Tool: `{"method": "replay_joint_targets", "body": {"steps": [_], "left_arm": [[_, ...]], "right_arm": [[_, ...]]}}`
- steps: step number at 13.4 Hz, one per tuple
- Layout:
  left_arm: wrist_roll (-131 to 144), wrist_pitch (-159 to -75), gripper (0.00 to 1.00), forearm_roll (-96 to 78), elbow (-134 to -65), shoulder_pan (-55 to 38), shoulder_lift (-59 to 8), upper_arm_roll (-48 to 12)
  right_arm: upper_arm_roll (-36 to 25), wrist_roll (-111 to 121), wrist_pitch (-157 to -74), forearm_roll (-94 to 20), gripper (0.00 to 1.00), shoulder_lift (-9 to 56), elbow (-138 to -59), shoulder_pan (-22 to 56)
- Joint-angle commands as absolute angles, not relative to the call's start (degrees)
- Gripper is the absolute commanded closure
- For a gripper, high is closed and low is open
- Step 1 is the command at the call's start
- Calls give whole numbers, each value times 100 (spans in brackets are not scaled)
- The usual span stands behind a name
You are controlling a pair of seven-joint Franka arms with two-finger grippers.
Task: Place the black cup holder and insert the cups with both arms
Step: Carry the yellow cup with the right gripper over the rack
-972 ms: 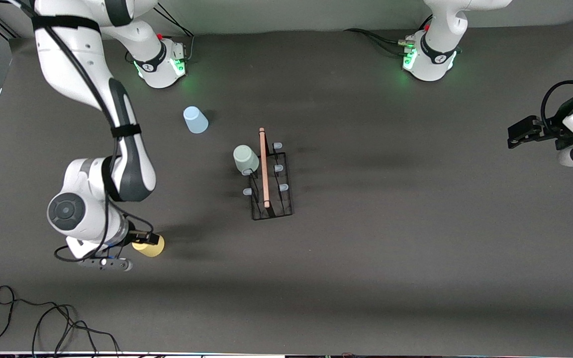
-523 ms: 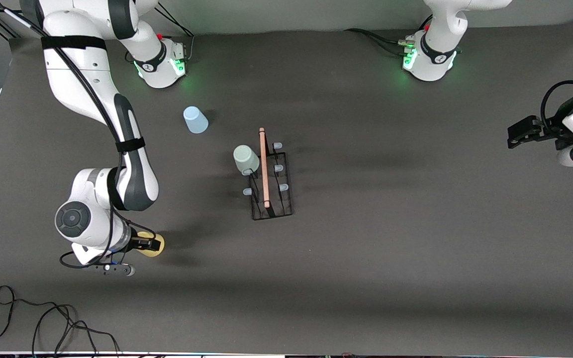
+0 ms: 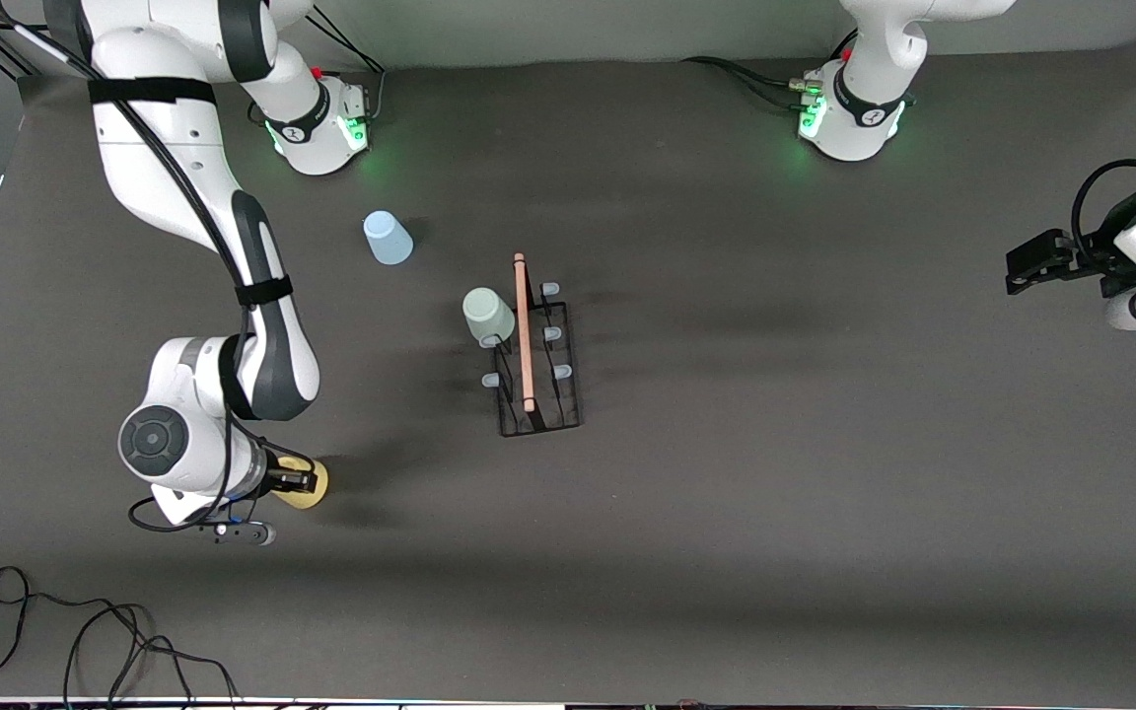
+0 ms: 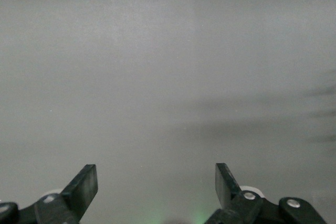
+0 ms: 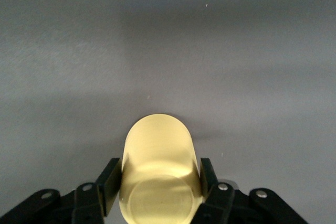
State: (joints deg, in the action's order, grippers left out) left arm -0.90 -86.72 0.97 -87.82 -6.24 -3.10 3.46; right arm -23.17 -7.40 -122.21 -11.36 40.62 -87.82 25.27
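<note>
We take the black cup holder (image 3: 536, 355) as our landmark: a thin wire rack with a rectangular base, a light wooden rod on top and pale blue-grey prong tips, standing mid-table on the dark matte table (image 3: 775, 513).

Toward the right arm's end and nearer the front camera than the rack, our right gripper (image 3: 294, 481) has its fingers (image 5: 107, 184) pressed against both sides of the smooth, tapered yellow cup (image 5: 159, 169).

The light blue cup (image 3: 388, 238) stands farther from the camera than the rack. The pale green cup (image 3: 487, 316) sits upturned on a prong.

Well toward the left arm's end, our left gripper (image 3: 1031, 264) waits, jaws wide and empty, over bare table.
</note>
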Motion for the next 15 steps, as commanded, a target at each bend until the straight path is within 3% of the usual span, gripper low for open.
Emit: {"method": "replay_joint_targets", "body": {"steps": [1,4,7,15], "left_arm": [[-158,-8657,0,185,-8719,-668,-299,369],[-158,-8657,0,193,-8719,-677,-325,369],[-158,-8657,0,193,-8710,-668,-334,369],[-158,-8684,0,193,-8710,-668,-369,369]], "right_arm": [[-2347,-703,-11123,-1309,84,3281,-8736,2723],[-2373,-1412,-10496,-1301,88,2743,-8780,3277],[-2347,-2562,-10415,-1310,88,2532,-8675,3864],[-2347,-3577,-10898,-1863,88,3128,-8402,4983]]}}
